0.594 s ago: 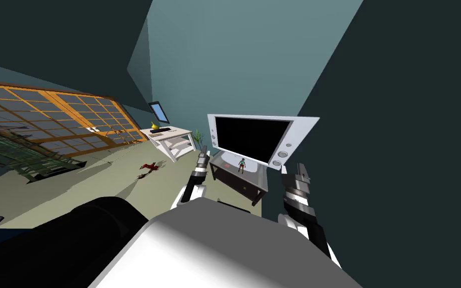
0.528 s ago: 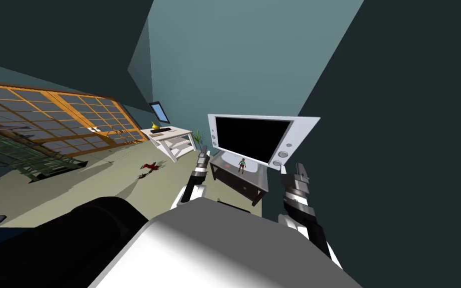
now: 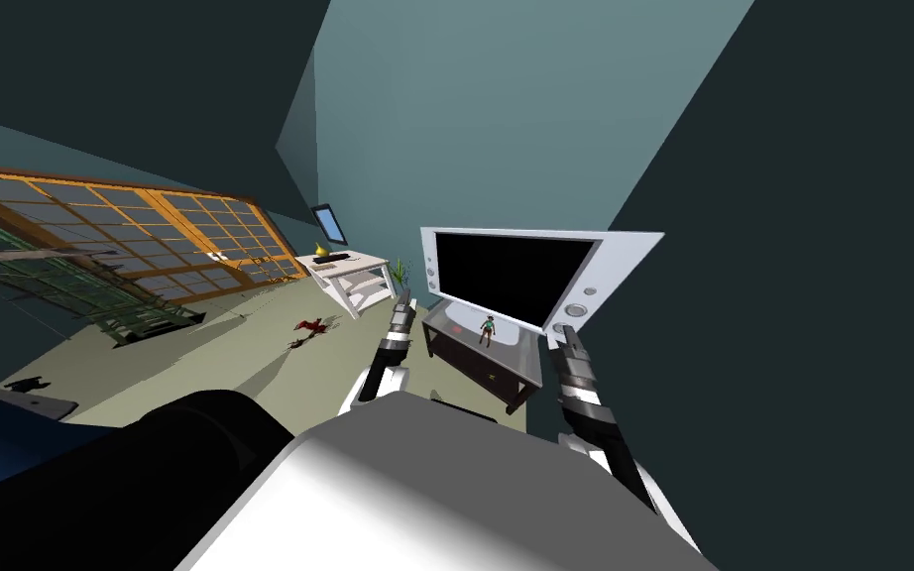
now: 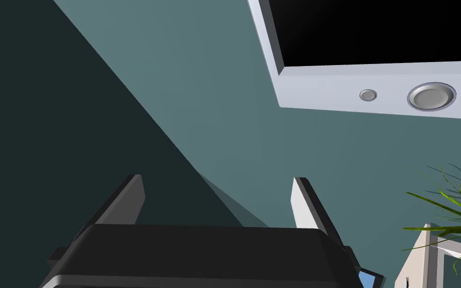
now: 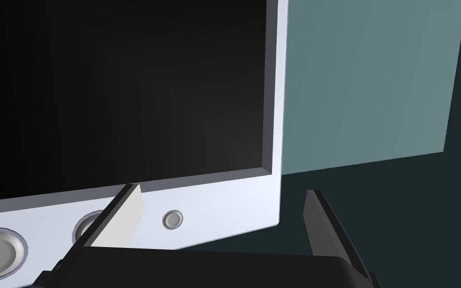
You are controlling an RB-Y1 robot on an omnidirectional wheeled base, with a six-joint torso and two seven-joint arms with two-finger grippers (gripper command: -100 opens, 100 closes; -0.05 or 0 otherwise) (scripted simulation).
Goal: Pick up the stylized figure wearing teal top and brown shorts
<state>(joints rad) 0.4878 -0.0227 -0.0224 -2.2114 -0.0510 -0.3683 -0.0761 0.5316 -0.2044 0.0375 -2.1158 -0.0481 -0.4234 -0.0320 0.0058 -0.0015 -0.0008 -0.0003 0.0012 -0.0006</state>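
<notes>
A small figure point(image 3: 487, 328) in a teal top and brown shorts stands upright on a dark low stand point(image 3: 465, 355), just in front of a white-framed television point(image 3: 534, 276). My left gripper point(image 3: 404, 299) is raised to the left of the stand, away from the figure, and its fingers point(image 4: 303, 205) stand open in the left wrist view. My right gripper point(image 3: 557, 337) is up by the television's lower right corner point(image 5: 254, 210), to the right of the figure. Its fingers point(image 5: 124, 215) are open with nothing between them.
A white side table point(image 3: 351, 273) with a yellow item and a dark object stands left of the television, a green plant point(image 3: 400, 270) between them. A red object point(image 3: 312, 327) lies on the floor. An orange-framed gridded window point(image 3: 138, 233) runs along the left wall.
My head view has swung, so the whole room has shifted a little to the right. My right forearm has turned and its gripper now reaches closer to the television's corner.
</notes>
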